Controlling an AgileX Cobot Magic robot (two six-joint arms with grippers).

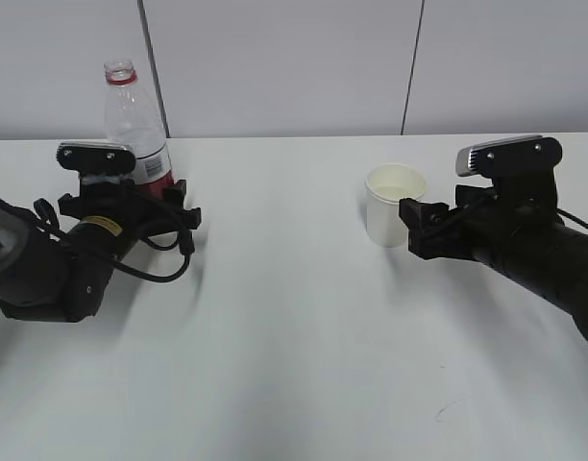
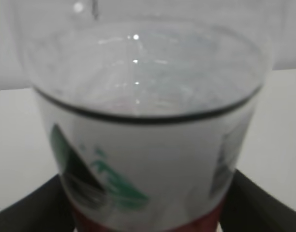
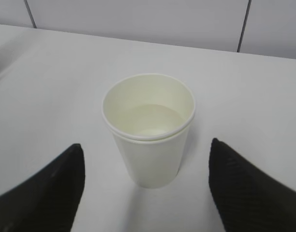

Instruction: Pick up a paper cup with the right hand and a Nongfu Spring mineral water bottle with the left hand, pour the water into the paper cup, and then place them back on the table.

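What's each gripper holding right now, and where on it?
Right gripper: nothing, fingers spread clear of the paper cup. Left gripper straddles the bottle at its labelled lower body; actual grip cannot be told.

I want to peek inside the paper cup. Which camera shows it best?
The right wrist view: it looks down into the paper cup. The exterior view shows the cup small, from the side. The left wrist view misses it.

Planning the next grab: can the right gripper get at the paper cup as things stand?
Probably yes. The right gripper is open, with the upright paper cup standing just ahead between its fingers, and nothing lies in between on the table.
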